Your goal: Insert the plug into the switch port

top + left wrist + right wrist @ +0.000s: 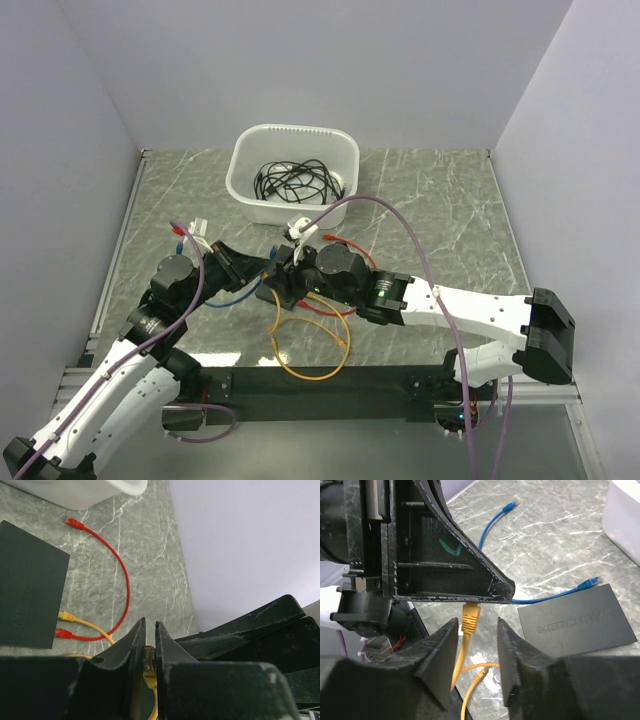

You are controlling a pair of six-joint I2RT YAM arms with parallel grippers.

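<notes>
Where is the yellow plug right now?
In the right wrist view, the yellow plug hangs from the left hand, between the open fingers of the right hand, just left of the black switch.

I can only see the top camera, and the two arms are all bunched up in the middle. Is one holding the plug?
Observer: Yes. The left gripper is shut on the front end of a yellow plastic plug, and the rest of it pokes out between the right gripper's open fingers.
Child: Where is the switch?
Observer: The flat matte-black rectangular switch lies on the grey marbled table, just beside the grippers.
Child: Is anything plugged in already?
Observer: Another yellow plug and a red plug sit against one of its edges, seemingly plugged in.
</notes>
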